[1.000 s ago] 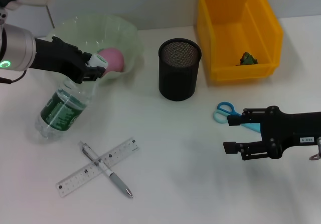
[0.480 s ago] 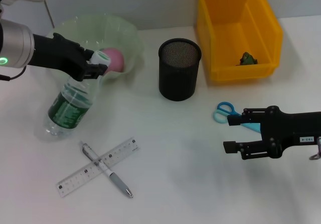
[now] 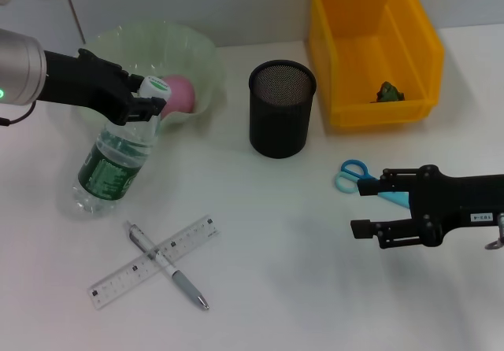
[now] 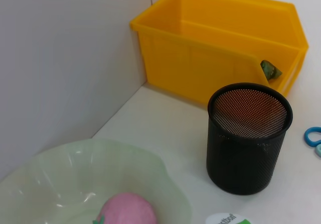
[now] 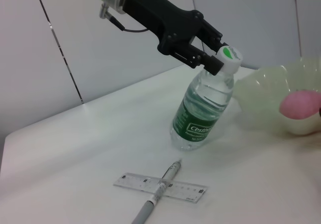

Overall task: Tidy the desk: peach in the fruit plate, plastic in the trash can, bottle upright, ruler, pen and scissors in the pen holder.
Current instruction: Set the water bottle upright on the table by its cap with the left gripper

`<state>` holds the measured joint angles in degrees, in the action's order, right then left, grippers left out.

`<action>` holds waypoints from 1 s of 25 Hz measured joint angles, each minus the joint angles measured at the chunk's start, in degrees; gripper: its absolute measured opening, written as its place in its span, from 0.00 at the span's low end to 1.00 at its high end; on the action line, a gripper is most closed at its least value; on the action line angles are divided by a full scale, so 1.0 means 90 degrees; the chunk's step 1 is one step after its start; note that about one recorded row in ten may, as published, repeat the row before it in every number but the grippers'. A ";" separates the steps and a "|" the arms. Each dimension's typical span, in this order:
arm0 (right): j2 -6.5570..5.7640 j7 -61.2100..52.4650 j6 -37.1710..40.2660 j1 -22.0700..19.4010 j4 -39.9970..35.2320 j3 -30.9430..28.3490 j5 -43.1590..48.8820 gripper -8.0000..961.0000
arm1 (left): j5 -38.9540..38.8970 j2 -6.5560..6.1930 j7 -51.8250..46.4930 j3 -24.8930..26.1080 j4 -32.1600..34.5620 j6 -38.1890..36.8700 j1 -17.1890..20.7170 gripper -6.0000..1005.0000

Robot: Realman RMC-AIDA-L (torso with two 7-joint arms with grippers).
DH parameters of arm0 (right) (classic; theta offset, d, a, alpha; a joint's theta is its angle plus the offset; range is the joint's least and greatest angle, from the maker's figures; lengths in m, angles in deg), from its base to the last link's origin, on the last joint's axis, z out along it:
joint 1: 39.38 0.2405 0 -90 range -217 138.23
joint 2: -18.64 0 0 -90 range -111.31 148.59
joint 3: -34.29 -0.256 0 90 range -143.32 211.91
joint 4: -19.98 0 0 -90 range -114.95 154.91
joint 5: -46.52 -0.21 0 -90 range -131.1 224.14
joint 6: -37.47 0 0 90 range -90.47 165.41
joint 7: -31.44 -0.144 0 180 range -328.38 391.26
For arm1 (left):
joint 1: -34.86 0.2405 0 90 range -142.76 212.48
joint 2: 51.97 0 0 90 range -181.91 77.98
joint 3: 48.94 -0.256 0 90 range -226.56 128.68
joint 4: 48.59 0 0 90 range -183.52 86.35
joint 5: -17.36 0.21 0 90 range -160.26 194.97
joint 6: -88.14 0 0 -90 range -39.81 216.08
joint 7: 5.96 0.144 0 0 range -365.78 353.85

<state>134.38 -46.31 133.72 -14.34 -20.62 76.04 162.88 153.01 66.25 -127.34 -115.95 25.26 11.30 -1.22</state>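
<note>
The step in hand appears to be standing the bottle (image 3: 116, 157) upright. At the upper left of the head view the left gripper (image 3: 146, 103) is clamped on the bottle's white cap and neck, and the bottle leans, its base resting on the desk (image 3: 276, 288) at the left and its top tilted toward the fruit plate (image 3: 201, 60). The right wrist view shows the same lean, with the base down and the cap held between the fingers.

The peach (image 3: 178, 93) already lies in the fruit plate, and a green scrap of plastic (image 3: 388, 92) sits in the yellow trash can (image 3: 417, 48) at the upper right. The ruler (image 3: 189, 235) and pen (image 3: 179, 280) lie crossed at the lower left, and the scissors (image 3: 351, 176) lie just beside the right gripper (image 3: 365, 209), which hovers with its fingers apart at the lower right. The pen holder (image 3: 282, 108) stands at top centre.

The next move likely calls for tipping the neck over the base until the bottle stands, then releasing.
</note>
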 joint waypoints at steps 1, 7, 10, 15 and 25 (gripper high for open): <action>0.0000 0.0000 0.0000 0.0000 0.0000 0.0000 0.0000 0.80 | 0.0000 0.0000 0.0000 0.0000 0.0000 0.0000 0.0000 0.42; 0.0000 -0.0003 -0.0011 0.0006 0.0000 0.0000 0.0000 0.80 | -0.0013 -0.0001 0.0000 0.0077 0.0110 -0.0097 0.0026 0.42; 0.0000 -0.0004 -0.0013 0.0009 0.0000 0.0000 0.0000 0.80 | -0.0037 0.0001 0.0001 0.0145 0.0197 -0.0152 0.0037 0.42; 0.0000 -0.0004 -0.0021 0.0010 0.0000 0.0000 0.0000 0.80 | -0.0140 0.0006 0.0001 0.0155 0.0313 -0.0227 0.0076 0.42; -0.0004 -0.0004 -0.0038 0.0030 0.0000 0.0000 0.0000 0.80 | -0.0182 0.0000 0.0000 0.0189 0.0373 -0.0274 0.0100 0.42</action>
<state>134.34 -46.34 133.38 -14.07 -20.62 76.04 162.89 151.37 66.25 -127.34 -114.25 28.62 8.84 -0.32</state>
